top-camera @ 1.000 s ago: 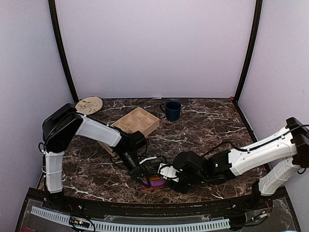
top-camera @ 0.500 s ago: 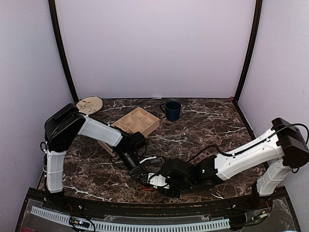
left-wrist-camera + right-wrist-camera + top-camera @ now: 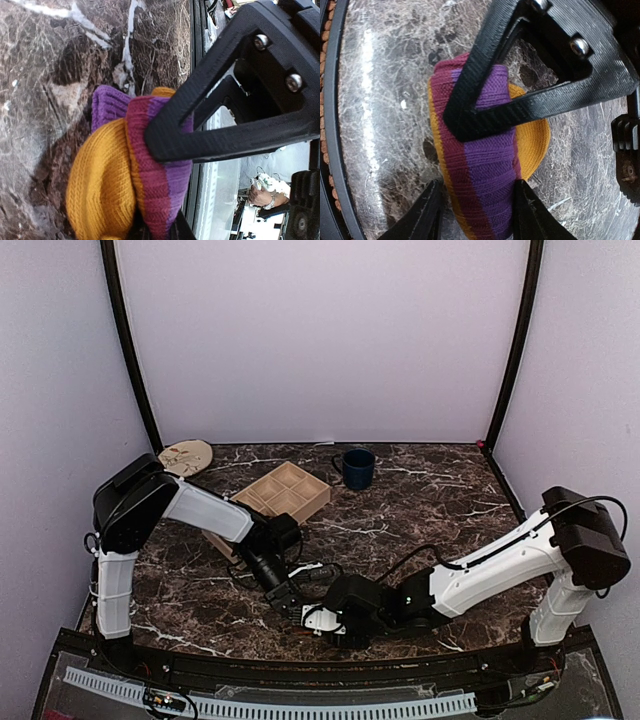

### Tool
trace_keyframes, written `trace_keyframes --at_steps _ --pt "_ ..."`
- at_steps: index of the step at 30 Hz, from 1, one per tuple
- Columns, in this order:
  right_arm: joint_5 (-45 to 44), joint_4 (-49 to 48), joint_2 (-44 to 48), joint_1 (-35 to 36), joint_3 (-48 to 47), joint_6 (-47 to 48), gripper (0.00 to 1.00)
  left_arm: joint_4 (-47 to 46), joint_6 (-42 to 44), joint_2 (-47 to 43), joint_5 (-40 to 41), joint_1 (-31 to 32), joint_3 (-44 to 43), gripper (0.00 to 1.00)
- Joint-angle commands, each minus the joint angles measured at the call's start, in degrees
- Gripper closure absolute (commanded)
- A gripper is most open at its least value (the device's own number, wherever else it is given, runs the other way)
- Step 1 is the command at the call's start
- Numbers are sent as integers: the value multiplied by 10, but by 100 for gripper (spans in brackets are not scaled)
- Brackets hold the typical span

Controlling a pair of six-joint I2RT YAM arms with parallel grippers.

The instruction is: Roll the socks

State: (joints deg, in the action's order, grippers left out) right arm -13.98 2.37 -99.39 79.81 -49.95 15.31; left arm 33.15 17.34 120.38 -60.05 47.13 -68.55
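The purple sock with orange and red stripes (image 3: 135, 175) is a small bundle on the marble table near the front edge. It also shows in the right wrist view (image 3: 485, 190). My left gripper (image 3: 156, 231) is shut on one end of it, jaws close together. My right gripper (image 3: 477, 215) is open and straddles the bundle, one finger (image 3: 530, 212) touching it and the other just clear. In the top view the left gripper (image 3: 293, 600) and the right gripper (image 3: 322, 620) meet over the sock and hide it. The brown argyle sock is out of view.
A wooden compartment box (image 3: 283, 493) stands behind the left arm. A dark blue mug (image 3: 356, 468) is at the back centre and a round tan disc (image 3: 185, 456) at the back left. The black front rail (image 3: 300, 665) runs just below the grippers.
My right arm has moved a little left and down until its gripper covers the sock. My left gripper has stayed on the sock, barely moving.
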Motion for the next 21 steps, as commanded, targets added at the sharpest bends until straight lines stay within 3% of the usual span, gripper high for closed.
trace_keyframes --at_steps 1,10,21 --pt "11 -14 -15 -6 -15 8 59 28 4 17 37 -6 -1 90" --pt "52 -2 -30 -25 -21 -3 91 26 -6 16 33 -8 -5 85" --pt "92 26 -44 -46 -37 -19 97 -3 -52 -25 88 -16 15 71"
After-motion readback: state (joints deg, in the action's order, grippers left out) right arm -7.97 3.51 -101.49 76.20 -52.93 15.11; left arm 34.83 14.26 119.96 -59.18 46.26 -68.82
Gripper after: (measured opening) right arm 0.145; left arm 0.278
